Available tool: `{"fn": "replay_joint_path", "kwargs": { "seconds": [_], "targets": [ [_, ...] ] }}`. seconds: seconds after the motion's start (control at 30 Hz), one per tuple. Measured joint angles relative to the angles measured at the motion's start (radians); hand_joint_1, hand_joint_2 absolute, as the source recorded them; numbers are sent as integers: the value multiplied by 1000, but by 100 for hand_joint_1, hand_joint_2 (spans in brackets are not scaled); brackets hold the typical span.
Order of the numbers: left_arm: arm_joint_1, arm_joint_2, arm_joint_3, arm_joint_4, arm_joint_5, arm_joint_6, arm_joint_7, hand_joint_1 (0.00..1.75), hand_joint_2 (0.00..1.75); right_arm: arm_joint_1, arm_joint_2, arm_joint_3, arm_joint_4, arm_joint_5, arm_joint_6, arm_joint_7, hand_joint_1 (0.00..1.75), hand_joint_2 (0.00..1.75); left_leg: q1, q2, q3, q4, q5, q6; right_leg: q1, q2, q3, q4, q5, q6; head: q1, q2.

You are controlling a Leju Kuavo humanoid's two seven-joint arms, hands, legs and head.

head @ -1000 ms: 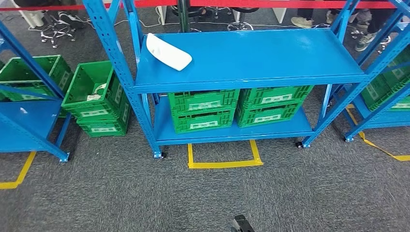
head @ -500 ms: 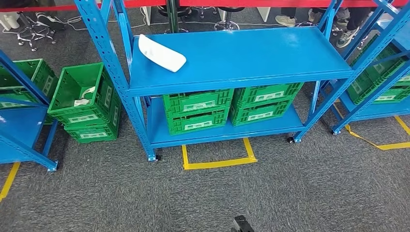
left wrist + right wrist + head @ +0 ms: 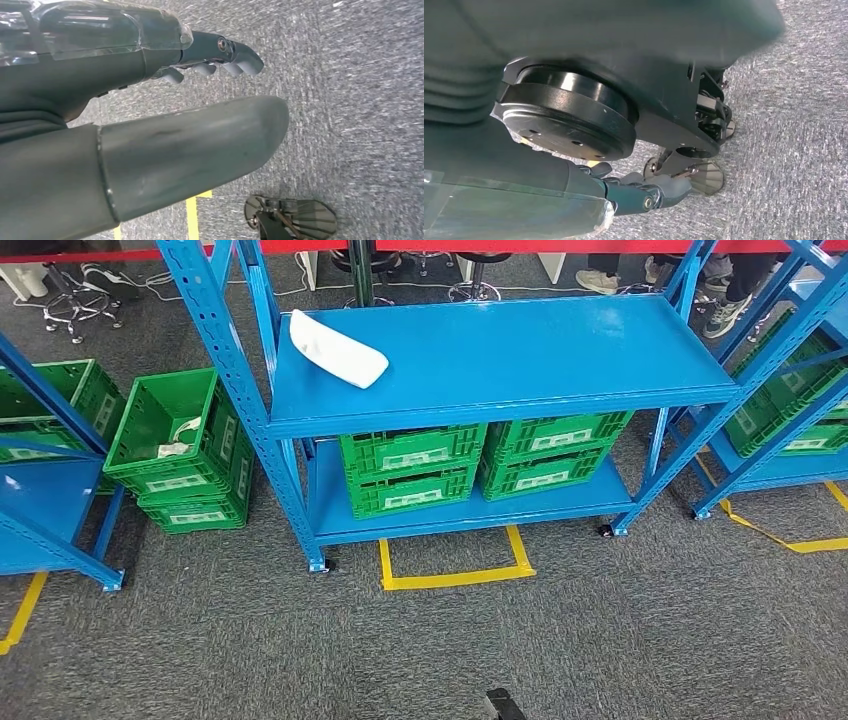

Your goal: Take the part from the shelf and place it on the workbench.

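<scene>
1. White part lies flat on top level of blue shelf, at its 10 o'clock corner, just beside the rear-left upright; nothing touches it.
2. Left hand hangs over grey carpet; thumb straight, fingers stretched out and apart from the thumb, holding nothing.
3. Right hand hangs low beside the robot's own body; fingers extended, nothing seen in them, palm side mostly hidden, so cannot tell how far open.
4. Lower shelf level carries two stacks of green crates, side by side, touching or nearly so.
5. At 9 o'clock of the shelf, another green crate stack stands on the carpet; top crate has a small white item inside.
6. Yellow tape outline on carpet at 6 o'clock of the shelf.
7. More blue racks with green crates at 3 and 9 o'clock edges.
</scene>
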Motion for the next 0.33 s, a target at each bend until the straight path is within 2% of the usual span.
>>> {"fn": "replay_joint_path", "kwargs": {
  "seconds": [0.07,0.13,0.2,0.27,0.33],
  "targets": [
    [0,0,0,0,0,6,11,0,0,0,0,0,0,-2,2,1,0,175,1,0,0,0,0,0,1,0,0,0,0,1,0,0],
    [0,-1,0,0,0,10,19,0,87,0,-1,0,0,-3,3,3,0,175,1,0,1,0,0,0,2,-1,0,1,0,1,-1,0],
    [0,-1,0,0,0,10,23,0,175,0,-1,0,0,-3,4,6,0,87,2,0,1,-1,0,0,2,-1,0,2,-1,1,-1,0],
    [0,-2,0,0,0,10,24,0,175,0,-1,0,0,-3,4,9,0,0,2,0,2,-1,0,0,3,-1,0,2,-1,1,-1,0],
    [0,-3,0,0,0,10,24,0,175,0,-2,1,0,-2,5,10,0,0,2,0,2,-1,0,0,3,-1,0,2,-1,1,-1,0]
  ]
}}
